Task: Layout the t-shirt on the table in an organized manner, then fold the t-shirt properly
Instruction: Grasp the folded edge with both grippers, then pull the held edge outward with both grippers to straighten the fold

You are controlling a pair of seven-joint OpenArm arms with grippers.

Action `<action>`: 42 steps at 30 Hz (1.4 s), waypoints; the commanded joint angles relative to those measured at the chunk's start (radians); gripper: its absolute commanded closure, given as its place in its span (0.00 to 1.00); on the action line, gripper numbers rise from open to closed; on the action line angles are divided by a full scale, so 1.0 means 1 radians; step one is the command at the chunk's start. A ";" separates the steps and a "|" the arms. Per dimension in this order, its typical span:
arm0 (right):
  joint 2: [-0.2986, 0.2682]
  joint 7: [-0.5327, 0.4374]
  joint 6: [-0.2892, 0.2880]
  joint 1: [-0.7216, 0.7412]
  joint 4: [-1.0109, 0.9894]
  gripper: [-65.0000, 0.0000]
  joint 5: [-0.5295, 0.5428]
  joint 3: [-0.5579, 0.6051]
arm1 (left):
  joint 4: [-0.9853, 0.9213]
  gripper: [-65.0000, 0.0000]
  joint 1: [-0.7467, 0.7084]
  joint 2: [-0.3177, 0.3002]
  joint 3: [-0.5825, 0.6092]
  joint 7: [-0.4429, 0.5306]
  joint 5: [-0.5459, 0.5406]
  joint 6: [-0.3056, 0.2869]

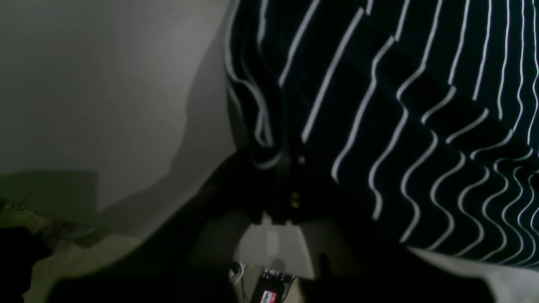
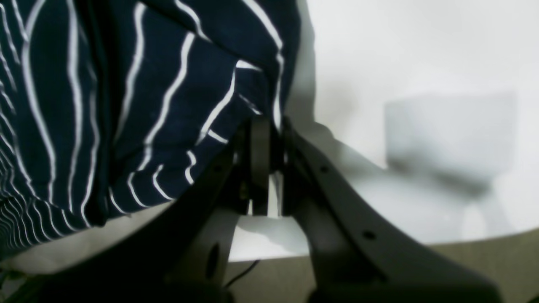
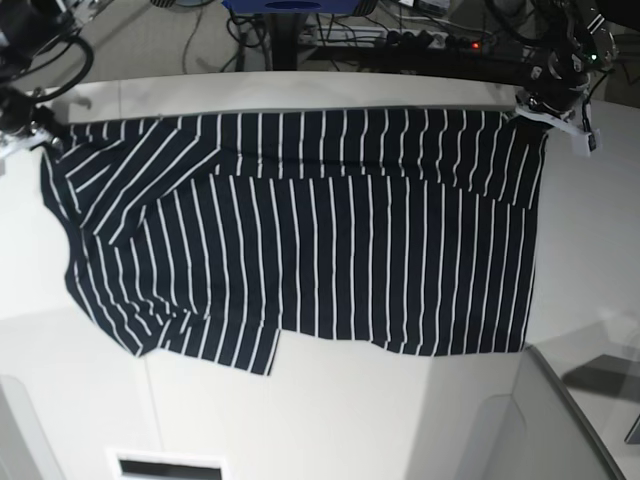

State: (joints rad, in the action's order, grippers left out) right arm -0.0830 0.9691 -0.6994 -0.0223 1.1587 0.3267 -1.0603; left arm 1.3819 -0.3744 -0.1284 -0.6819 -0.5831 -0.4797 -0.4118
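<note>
The dark navy t-shirt (image 3: 300, 240) with thin white stripes lies spread wide across the off-white table (image 3: 330, 420). One sleeve is folded over at the left, and the lower hem is uneven. My left gripper (image 3: 531, 108) is shut on the shirt's far right corner. In the left wrist view the fabric (image 1: 400, 126) hangs from the dark fingers (image 1: 290, 168). My right gripper (image 3: 40, 135) is shut on the far left corner. In the right wrist view its fingers (image 2: 269, 143) pinch the shirt's edge (image 2: 126, 105), lifted slightly above the table (image 2: 400, 50).
Cables and a power strip (image 3: 400, 35) lie beyond the table's far edge. A dark slot (image 3: 165, 466) sits in the tabletop near the front edge. A grey angled edge (image 3: 575, 415) crosses the front right corner. The floor (image 2: 484, 252) shows past the table's curved rim.
</note>
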 commanded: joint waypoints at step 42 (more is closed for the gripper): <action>0.068 0.041 0.001 -0.112 0.301 0.56 -0.004 0.005 | 0.116 0.86 -0.113 -0.009 -0.009 0.025 0.034 0.066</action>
State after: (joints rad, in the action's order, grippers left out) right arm 0.0002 1.0233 -0.6964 -0.1371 1.4364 0.3099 -1.0534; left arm 1.4780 -0.4839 -0.1265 -0.6838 -0.5804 -0.4397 -0.3477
